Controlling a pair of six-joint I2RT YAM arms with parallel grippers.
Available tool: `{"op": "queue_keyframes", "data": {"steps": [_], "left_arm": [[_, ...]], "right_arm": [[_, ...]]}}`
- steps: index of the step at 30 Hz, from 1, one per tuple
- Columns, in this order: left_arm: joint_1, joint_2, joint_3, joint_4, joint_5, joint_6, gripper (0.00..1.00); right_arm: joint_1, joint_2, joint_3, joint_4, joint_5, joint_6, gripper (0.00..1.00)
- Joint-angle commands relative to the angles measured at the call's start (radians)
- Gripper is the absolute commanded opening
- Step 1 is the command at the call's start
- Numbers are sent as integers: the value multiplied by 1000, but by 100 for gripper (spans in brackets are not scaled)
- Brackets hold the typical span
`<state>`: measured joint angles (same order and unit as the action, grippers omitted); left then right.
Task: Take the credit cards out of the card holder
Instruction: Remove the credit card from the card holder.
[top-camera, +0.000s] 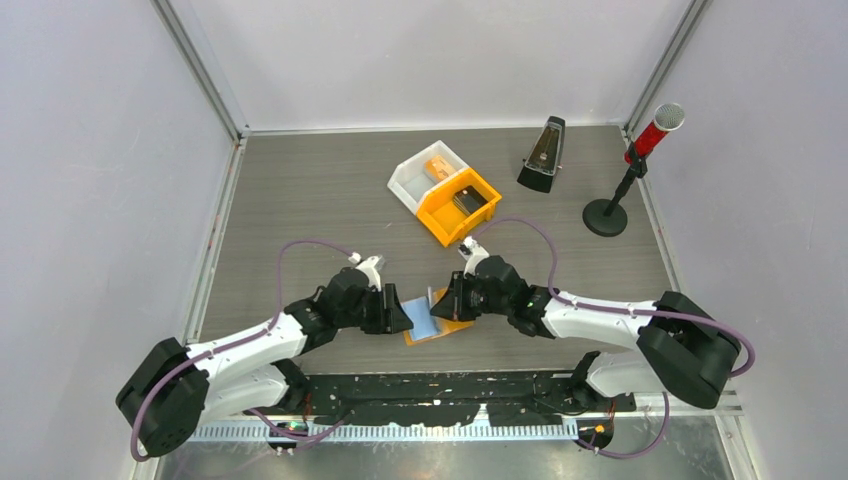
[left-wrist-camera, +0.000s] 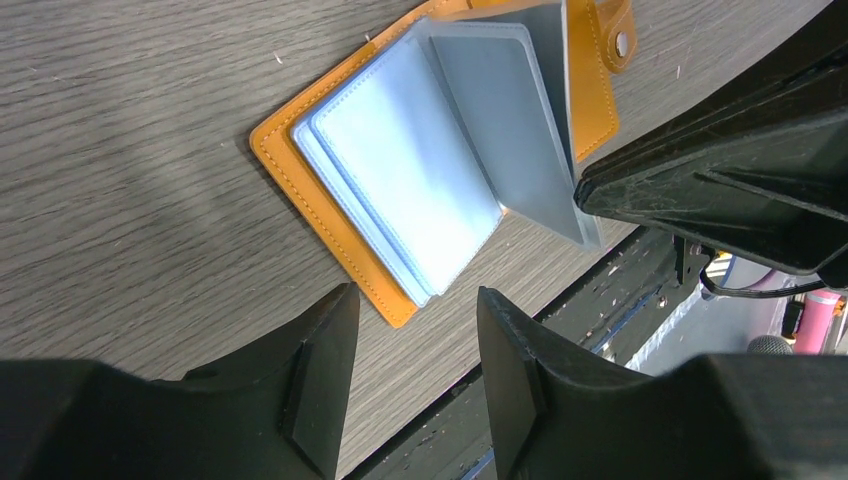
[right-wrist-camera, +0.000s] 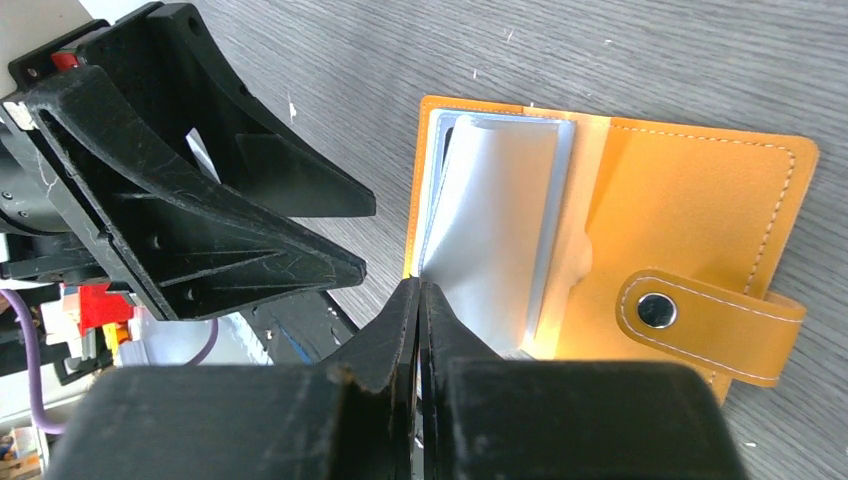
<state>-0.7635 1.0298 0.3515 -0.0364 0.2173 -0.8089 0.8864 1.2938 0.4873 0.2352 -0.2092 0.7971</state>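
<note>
The orange card holder (top-camera: 452, 324) lies open on the table near the front edge. In the left wrist view its pale blue sleeves (left-wrist-camera: 400, 170) lie flat on the orange cover (left-wrist-camera: 330, 225). One grey clear sleeve (left-wrist-camera: 510, 130) stands lifted. My right gripper (right-wrist-camera: 420, 290) is shut on that sleeve's (right-wrist-camera: 500, 220) edge, and the snap tab (right-wrist-camera: 700, 315) lies to its right. My left gripper (left-wrist-camera: 415, 330) is open and empty just off the holder's near corner. No card shows in the sleeves. A dark flat item (top-camera: 467, 200) lies in the orange bin.
An orange bin (top-camera: 445, 215) and a white bin (top-camera: 410, 182) holding an orange block (top-camera: 438, 167) stand behind the arms. A metronome (top-camera: 541, 155) and a red microphone on a stand (top-camera: 640, 150) are at the back right. The table's front edge (left-wrist-camera: 560, 300) runs beside the holder.
</note>
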Motion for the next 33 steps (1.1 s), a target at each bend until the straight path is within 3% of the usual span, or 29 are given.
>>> {"op": "queue_keyframes", "data": {"steps": [1, 6, 18, 23, 28, 33], "left_arm": [[1, -25, 40, -11, -28, -10, 49], [1, -48, 40, -37, -41, -7, 49], [1, -33, 76, -65, -54, -9, 49], [1, -28, 77, -62, -53, -9, 49], [1, -15, 87, -60, -35, -9, 47], [1, 6, 98, -55, -25, -10, 46]], "right_arm": [[5, 22, -18, 114, -57, 35, 5], [6, 50, -30, 182, -94, 65, 5], [4, 32, -36, 162, -64, 76, 5], [0, -31, -34, 33, 3, 31, 5], [-3, -135, -21, -199, 150, -15, 8], [-5, -238, 18, -406, 314, -22, 25]]}}
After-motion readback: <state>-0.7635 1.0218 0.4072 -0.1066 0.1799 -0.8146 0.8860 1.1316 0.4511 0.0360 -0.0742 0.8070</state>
